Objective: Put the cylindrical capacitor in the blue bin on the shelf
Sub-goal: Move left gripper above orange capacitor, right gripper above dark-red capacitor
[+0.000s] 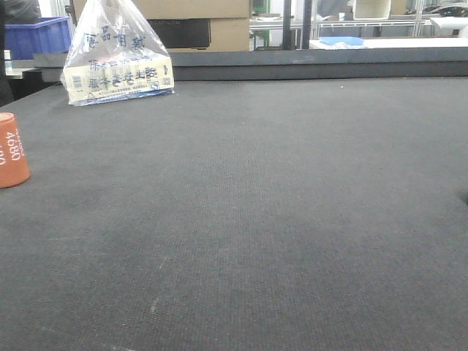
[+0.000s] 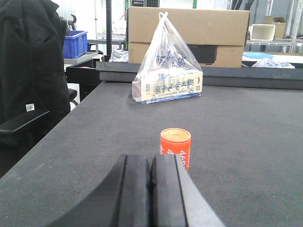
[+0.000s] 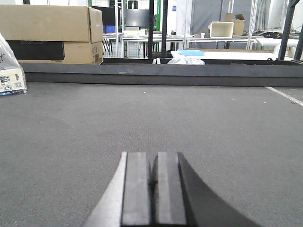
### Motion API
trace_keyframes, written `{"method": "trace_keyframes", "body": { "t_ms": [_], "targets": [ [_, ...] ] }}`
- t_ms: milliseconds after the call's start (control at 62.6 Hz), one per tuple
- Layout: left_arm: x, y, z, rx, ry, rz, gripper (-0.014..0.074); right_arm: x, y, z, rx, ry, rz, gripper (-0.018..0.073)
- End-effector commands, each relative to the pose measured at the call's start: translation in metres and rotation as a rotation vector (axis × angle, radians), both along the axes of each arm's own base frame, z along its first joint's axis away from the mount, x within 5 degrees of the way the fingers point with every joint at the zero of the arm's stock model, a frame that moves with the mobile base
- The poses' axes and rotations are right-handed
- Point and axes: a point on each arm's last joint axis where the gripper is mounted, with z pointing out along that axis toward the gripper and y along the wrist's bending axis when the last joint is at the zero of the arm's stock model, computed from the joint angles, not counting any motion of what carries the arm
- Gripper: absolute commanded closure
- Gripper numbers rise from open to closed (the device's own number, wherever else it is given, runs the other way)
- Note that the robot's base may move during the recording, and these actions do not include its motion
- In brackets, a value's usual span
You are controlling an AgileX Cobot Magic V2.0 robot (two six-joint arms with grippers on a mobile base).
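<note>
The cylindrical capacitor [image 1: 12, 150] is a small orange-red cylinder with white "4680" digits, standing upright at the left edge of the front view. In the left wrist view the cylindrical capacitor [image 2: 175, 147] stands just beyond and slightly right of my left gripper [image 2: 151, 163], which is shut and empty. My right gripper [image 3: 154, 163] is shut too, over bare dark table surface, with nothing between its fingers. A blue bin [image 1: 36, 35] shows far back on the left. The shelf is in the background.
A printed plastic bag [image 1: 117, 57] with a box inside stands at the back left of the dark table [image 1: 278, 219]. Cardboard boxes [image 2: 188, 35] sit behind a raised dark ledge [image 1: 307, 64]. A black jacket on a chair [image 2: 28, 71] hangs left of the table.
</note>
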Motion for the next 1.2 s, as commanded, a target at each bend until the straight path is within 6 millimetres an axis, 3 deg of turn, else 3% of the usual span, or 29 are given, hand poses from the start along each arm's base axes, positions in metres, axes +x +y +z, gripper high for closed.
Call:
{"method": "trace_keyframes", "body": {
  "t_ms": [0, 543, 655, 718, 926, 1070, 1181],
  "targets": [
    [-0.001, 0.0, 0.003, 0.004, -0.027, 0.004, 0.0707, 0.0, 0.0, 0.002, -0.009, -0.026, -0.006, 0.0724],
    [-0.001, 0.0, 0.008, 0.009, -0.087, 0.003, 0.0707, 0.0, 0.0, 0.002, -0.009, -0.026, -0.006, 0.0724],
    [-0.001, 0.0, 0.006, 0.005, -0.063, 0.003, 0.0707, -0.001, -0.001, 0.009, 0.008, -0.096, -0.013, 0.0724],
    [-0.003, 0.0, 0.018, 0.006, -0.071, 0.004, 0.0707, -0.001, -0.001, 0.011, 0.01, -0.122, -0.016, 0.0724],
    [-0.006, 0.0, 0.079, -0.004, 0.034, 0.012, 0.0707, -0.01, 0.002, 0.068, 0.003, -0.015, 0.019, 0.0724],
    [0.017, 0.003, 0.106, -0.019, 0.205, 0.015, 0.0707, 0.003, 0.003, 0.106, -0.003, 0.1, 0.034, 0.0724],
    [0.047, 0.006, 0.12, -0.033, 0.369, 0.018, 0.0707, 0.033, 0.005, 0.124, -0.007, 0.251, 0.043, 0.0724]
  ]
}}
